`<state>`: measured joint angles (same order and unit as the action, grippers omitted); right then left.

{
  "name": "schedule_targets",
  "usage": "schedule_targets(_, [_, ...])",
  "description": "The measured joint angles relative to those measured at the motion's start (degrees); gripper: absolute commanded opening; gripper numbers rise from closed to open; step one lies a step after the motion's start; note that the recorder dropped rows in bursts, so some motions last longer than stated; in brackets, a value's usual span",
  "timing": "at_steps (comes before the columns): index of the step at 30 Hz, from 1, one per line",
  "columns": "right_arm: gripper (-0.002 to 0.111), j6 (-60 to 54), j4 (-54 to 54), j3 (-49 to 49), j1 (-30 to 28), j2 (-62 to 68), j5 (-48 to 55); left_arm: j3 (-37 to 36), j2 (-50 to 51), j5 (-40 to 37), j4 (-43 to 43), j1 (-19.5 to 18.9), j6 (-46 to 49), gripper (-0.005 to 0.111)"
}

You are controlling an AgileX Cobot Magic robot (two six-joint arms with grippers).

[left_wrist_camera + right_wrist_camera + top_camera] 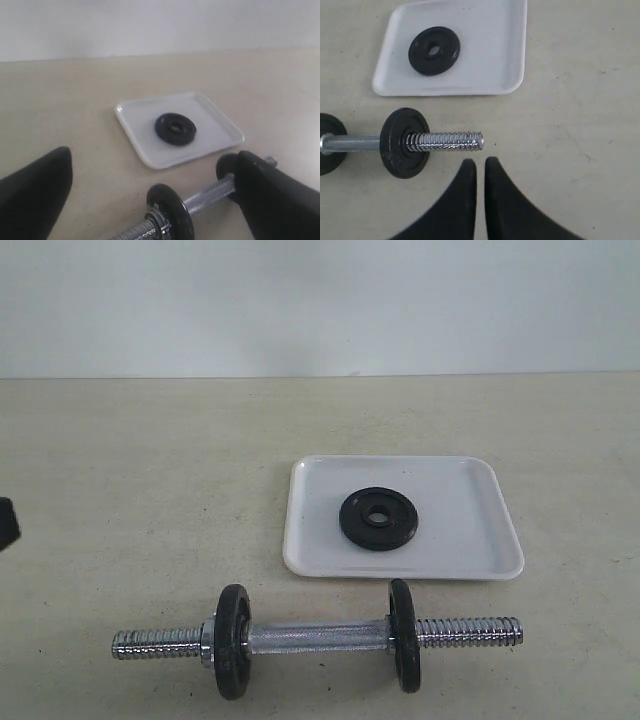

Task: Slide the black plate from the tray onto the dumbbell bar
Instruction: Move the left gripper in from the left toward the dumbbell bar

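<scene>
The black plate (378, 519) (175, 128) (434, 51) lies flat in the white tray (470, 540) (150, 159) (490, 60), left of the tray's middle. In front of the tray on the table lies the chrome dumbbell bar (318, 636) (207, 195) (447, 141), with two black discs (233, 640) (405, 635) mounted on it and both threaded ends bare. My left gripper (153, 156) is open wide, high up off to the left of the bar and empty. My right gripper (480, 161) is shut on nothing, high over the table. The exterior view shows only one black left finger (8, 522).
The beige table (150, 460) runs back to a pale wall. Only the tray and the dumbbell are on it. The tray's near rim sits a short way behind the bar.
</scene>
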<state>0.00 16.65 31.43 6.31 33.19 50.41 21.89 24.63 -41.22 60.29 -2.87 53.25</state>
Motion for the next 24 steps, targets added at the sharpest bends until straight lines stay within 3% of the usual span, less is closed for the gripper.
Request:
schedule_targets(5, [0.001,-1.4,0.8,-0.6,0.0,0.1,-0.8,2.9,11.1,-7.4,2.6,0.0,11.5,0.08])
schedule_targets(11, [0.001,-1.4,0.9,-0.6,0.0,0.1,-1.2,5.3,21.0,-14.5,4.1,0.0,17.3,0.08])
schedule_targets(18, [0.001,-1.4,1.0,-0.6,0.0,0.1,-1.3,5.4,28.5,-16.2,6.3,0.0,20.1,0.08])
schedule_targets(24, [0.001,-2.8,1.0,-0.6,0.0,0.1,-1.9,5.4,34.5,-16.1,7.9,0.0,27.9,0.076])
